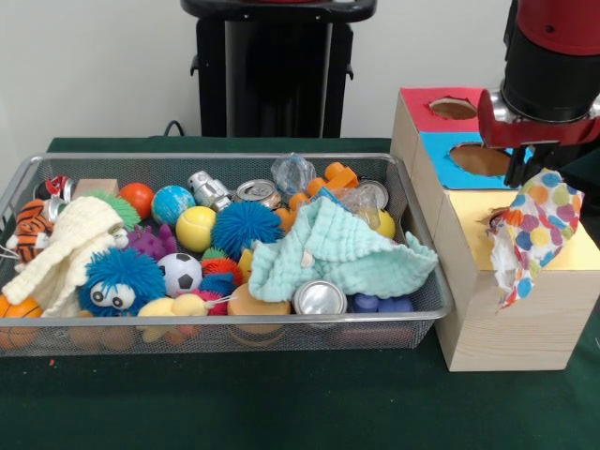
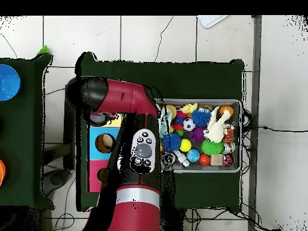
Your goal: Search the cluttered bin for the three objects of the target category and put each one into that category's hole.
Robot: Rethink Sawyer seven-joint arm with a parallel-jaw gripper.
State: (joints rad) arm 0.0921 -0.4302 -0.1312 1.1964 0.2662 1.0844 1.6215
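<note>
Yellow hole (image 1: 496, 221) mostly hidden behind the hanging polka-dot cloth (image 1: 530, 230), a gripper (image 1: 532, 174) tip visible beside that cloth, arm (image 2: 135, 156) hiding the yellow panel from above, arm cut off at top edge

No text, label, brand, number or sign can be read in either view. The cans (image 1: 320, 298) in the wire basket (image 1: 427, 246) show only bare silver tops and some red colouring, the three coloured box panels (image 1: 473, 161) carry no marks, and the buttons on the arm's control pad (image 2: 143, 151) are too small to make out.
</note>
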